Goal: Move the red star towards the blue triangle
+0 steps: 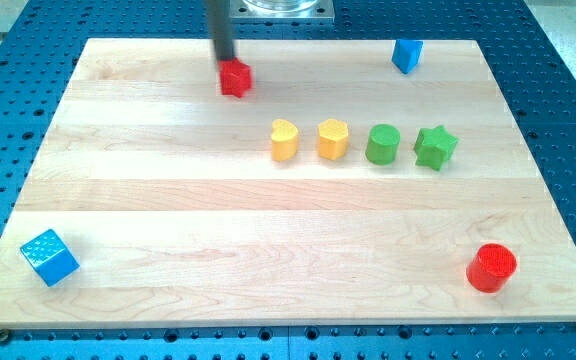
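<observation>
So the red star (235,78) sits near the view's top edge of the wooden board (168,220), left of centre, and the blue triangle (406,55) is well off to the view's right, close to that same top edge. You're dealing with what looks like a small, light, rigid block, so my guess is it'll slide easily on that smooth wood but also spin off if you nudge one of its points instead of pushing through its middle. There's nothing to grab with here: no jaws on this rig, just a rod. Your push spot should be the star's left face. Right now my tip (225,64) comes straight down from the top and sits touching or just about touching the star's upper-left corner.
</observation>
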You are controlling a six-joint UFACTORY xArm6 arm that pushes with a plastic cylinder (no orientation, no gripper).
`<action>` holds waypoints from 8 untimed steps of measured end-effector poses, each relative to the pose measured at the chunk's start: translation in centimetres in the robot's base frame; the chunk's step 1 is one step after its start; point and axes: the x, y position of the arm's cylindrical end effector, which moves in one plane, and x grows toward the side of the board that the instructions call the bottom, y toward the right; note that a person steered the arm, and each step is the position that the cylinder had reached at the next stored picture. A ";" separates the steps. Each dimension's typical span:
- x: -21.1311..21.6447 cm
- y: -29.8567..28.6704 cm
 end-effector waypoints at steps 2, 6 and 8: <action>1.7 -12.2; 4.3 2.9; -0.8 7.5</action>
